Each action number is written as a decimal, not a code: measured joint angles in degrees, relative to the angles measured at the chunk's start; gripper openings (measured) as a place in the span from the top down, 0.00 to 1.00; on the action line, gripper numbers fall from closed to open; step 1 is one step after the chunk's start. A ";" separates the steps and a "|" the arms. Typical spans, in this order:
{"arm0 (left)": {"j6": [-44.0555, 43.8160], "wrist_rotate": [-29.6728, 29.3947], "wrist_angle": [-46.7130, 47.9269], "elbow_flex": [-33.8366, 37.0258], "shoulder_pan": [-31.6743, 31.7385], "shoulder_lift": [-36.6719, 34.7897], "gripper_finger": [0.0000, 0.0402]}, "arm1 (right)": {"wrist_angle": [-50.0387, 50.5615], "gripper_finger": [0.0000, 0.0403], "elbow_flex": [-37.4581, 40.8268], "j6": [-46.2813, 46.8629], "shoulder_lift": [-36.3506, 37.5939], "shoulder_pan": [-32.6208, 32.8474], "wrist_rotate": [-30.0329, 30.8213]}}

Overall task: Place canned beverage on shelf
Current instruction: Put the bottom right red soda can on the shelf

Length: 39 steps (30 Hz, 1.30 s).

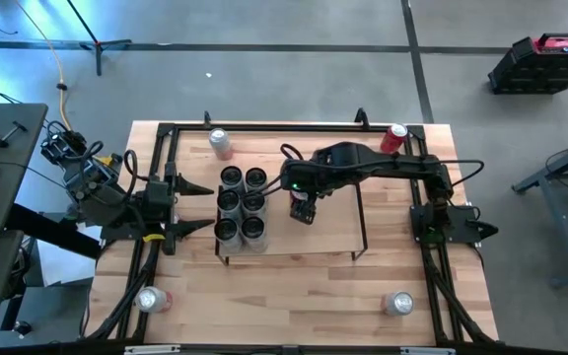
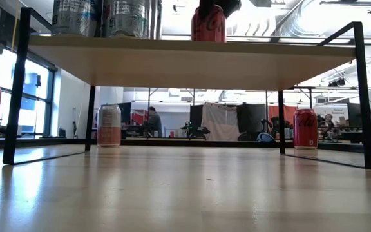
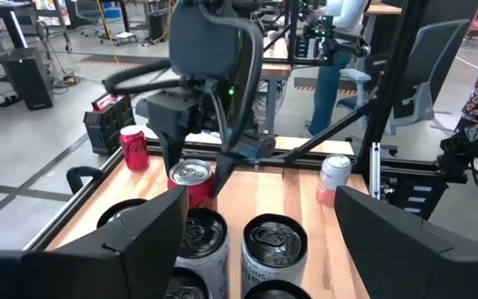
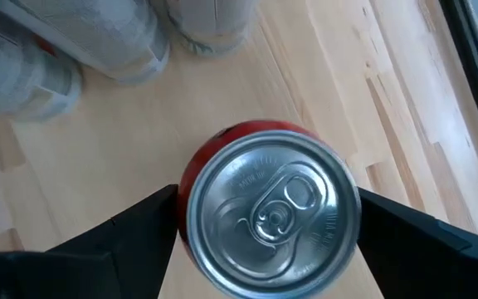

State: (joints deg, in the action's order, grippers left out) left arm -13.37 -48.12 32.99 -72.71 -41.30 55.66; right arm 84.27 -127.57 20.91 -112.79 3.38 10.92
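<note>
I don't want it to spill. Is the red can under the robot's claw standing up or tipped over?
Standing up. The red can shows its round top and pull tab straight on, and the low view has it upright on the shelf.

Two dark, almost black arms of rounded matte housings are seen, each mounted on a black base at a table side. The right arm's bulky curved wrist shell point(image 1: 338, 158) is trailed by looped black cables, and a small green light is lit beside it. The left arm's base point(image 1: 151, 207) is marked with a short yellow band, and bundled black cables are gathered behind it. The left gripper's two broad, wedge-shaped black fingers point(image 3: 139, 237) are flat-faced and plain.
</note>
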 joint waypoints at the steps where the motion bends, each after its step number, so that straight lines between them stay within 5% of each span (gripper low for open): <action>1: 0.00 0.01 0.00 0.00 0.00 0.00 0.27 | -0.06 0.20 -0.36 0.00 0.06 0.02 0.00; 9: -0.04 1.75 0.02 0.00 0.00 0.04 0.27 | 3.46 0.20 -5.22 0.00 0.06 0.04 0.06; 13: -0.39 2.10 0.09 0.00 0.00 0.04 0.27 | 5.44 0.20 -7.08 -0.25 0.82 1.02 4.71; 23: -1.72 5.43 0.11 -0.02 0.00 0.37 0.27 | 4.63 0.20 7.22 -0.42 10.78 7.26 7.71; 31: -2.79 5.42 0.08 -0.02 0.02 0.46 0.27 | -11.53 0.20 25.26 -4.91 16.47 9.06 12.55; 39: -5.60 5.88 0.09 -0.02 0.00 0.48 0.27 | -16.35 0.26 31.15 -6.63 17.73 8.27 12.85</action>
State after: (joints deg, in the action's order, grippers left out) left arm -18.97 -42.24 33.09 -72.73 -41.30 56.14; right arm 67.92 -96.42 14.27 -95.06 11.65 23.77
